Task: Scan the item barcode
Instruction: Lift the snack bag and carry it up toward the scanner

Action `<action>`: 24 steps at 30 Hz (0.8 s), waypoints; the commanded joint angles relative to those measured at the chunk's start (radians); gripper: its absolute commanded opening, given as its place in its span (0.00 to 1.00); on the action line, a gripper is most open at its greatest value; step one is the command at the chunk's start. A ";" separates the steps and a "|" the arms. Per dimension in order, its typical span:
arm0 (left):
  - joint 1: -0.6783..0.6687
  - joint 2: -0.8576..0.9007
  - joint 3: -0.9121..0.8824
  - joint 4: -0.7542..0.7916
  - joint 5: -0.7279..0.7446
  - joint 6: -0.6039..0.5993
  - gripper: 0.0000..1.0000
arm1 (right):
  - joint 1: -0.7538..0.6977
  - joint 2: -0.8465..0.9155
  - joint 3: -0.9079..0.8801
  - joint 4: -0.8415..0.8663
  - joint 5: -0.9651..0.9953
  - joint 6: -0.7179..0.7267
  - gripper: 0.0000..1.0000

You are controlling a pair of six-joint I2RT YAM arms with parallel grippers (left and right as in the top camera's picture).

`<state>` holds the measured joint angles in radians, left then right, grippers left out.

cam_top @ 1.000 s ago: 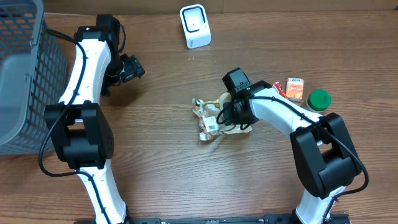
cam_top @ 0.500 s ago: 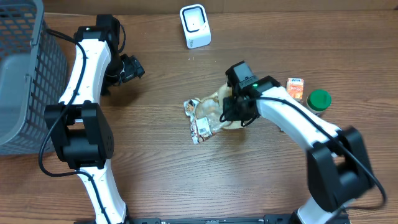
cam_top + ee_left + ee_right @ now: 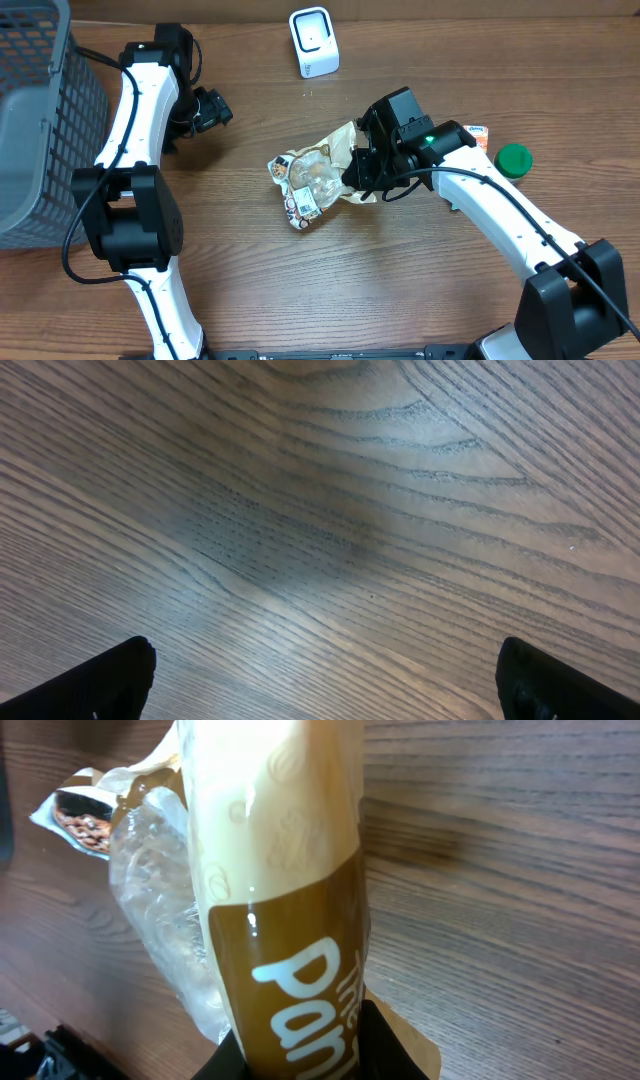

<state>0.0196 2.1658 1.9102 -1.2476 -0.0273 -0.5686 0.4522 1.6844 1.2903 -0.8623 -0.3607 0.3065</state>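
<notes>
Now that the right claw [image 3: 361,171] has clenched on the crinkly clear-and-brown plastic snack bag [image 3: 312,180] and swung it leftward over the wooden tabletop [image 3: 400,290] — the left claw [image 3: 212,108] idling, spread wide — pickup looks done, leaving the carry to the white box-shaped scanner [image 3: 314,42].

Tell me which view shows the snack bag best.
Overhead: the whole snack bag shows, crumpled, with one end pinched in the right gripper. The right wrist view crops it to a cream-and-brown close-up with part of some white lettering. The left wrist view shows only bare table.
</notes>
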 commanded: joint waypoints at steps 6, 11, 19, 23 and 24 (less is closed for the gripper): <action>-0.007 -0.015 0.016 0.000 -0.006 0.012 1.00 | -0.016 -0.011 0.019 -0.001 -0.147 -0.023 0.04; -0.007 -0.015 0.016 0.000 -0.006 0.012 1.00 | -0.120 -0.011 0.019 -0.044 -0.401 -0.110 0.04; -0.007 -0.015 0.016 0.000 -0.006 0.012 1.00 | -0.301 -0.011 0.019 -0.243 -0.453 -0.278 0.04; -0.007 -0.015 0.016 0.000 -0.006 0.012 1.00 | -0.348 -0.011 0.019 -0.318 -0.452 -0.369 0.04; -0.007 -0.015 0.016 0.000 -0.006 0.012 1.00 | -0.352 -0.011 0.019 -0.322 -0.453 -0.372 0.04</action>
<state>0.0196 2.1658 1.9102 -1.2476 -0.0273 -0.5686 0.1150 1.6844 1.2903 -1.1763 -0.7689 0.0299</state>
